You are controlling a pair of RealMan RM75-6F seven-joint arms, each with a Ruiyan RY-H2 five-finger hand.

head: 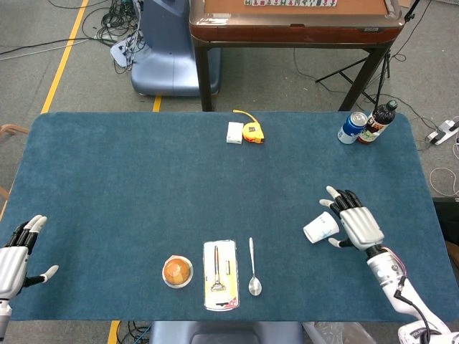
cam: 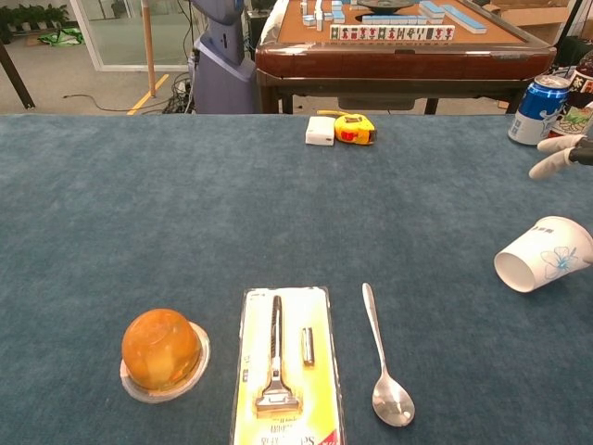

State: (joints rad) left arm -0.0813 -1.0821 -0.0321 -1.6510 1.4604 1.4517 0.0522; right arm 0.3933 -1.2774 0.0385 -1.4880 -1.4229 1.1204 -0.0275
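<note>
the blue felt-covered table (head: 143, 172) bore everything. the right hand (head: 358, 223) was open beside the white paper cup with a blue flower print (head: 320, 227) on its side; the cup lay on the table, not gripped and not yet set upright. the left hand (head: 16, 251) lay with fingers spread, holding nothing. the steel spoon (head: 254, 269) lay well apart from the right fingertips.

The razor blister pack (cam: 283, 371) at the worktop's near edge carries red lettering, cut off and unreadable. Can (cam: 538, 109) and bottle (cam: 576, 107) labels at the far right corner are too small to read
</note>
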